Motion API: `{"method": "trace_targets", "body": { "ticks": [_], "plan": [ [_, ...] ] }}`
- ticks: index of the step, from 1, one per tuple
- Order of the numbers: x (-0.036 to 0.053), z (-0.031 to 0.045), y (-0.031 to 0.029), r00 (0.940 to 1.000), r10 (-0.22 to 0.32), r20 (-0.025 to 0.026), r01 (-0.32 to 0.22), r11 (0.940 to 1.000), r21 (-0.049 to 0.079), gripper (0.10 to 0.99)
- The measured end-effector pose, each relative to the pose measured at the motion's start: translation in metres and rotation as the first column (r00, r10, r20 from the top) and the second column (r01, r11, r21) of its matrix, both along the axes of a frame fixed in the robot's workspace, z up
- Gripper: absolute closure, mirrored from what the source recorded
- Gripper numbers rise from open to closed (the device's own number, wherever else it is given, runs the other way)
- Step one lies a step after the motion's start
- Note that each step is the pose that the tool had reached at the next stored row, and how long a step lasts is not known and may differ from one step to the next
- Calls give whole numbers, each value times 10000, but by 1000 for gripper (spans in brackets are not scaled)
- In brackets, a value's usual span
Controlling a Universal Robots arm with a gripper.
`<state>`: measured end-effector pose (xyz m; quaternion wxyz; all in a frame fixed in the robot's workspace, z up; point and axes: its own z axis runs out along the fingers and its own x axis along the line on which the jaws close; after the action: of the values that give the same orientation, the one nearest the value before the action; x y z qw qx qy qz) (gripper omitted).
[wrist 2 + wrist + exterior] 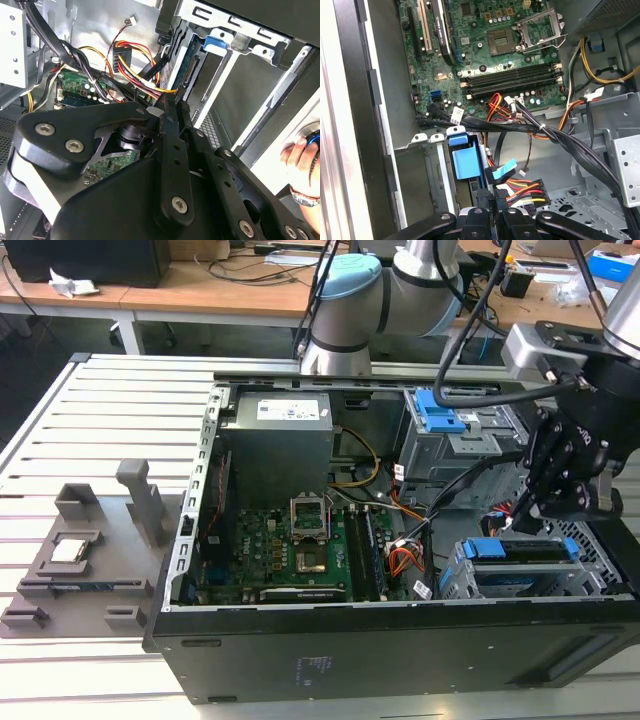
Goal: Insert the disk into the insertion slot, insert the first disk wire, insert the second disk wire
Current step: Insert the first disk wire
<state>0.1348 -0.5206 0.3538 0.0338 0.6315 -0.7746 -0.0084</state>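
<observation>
In the exterior view, the open black tower computer case (300, 660) is lying on its side on the pale slatted bench (100, 420). The flat grey hard drive (520, 548), framed by its bright blue plastic carrier, is sitting inside the low perforated grey metal drive cage (455, 585), so it looks already seated. The black claw (535, 518) is hanging just above the drive cage, close over the hard drive's end.

In the second wrist view, the claw (169, 102) is pointing toward the drive cage. The hard drive (189, 67) is showing its connector edge just ahead of the fingertips, with its long axis running away from them into the drive cage. A person's hand (300, 150) is resting well beyond the drive cage, outside the case wall.

In the first wrist view, the claw (492, 202) is holding its fingers close together and appears to be pinching the black plug (520, 192) with red, yellow and orange wires. The plug is sitting just beside the drive cage's mouth, next to the hard drive (466, 160).
</observation>
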Motion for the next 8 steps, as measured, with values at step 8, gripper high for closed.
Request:
{"method": "trace_targets", "body": {
  "ticks": [8],
  "plan": [
    [0, 0, 0, 9993, -374, 0, 374, 9993, 1, 922]
  ]
}}
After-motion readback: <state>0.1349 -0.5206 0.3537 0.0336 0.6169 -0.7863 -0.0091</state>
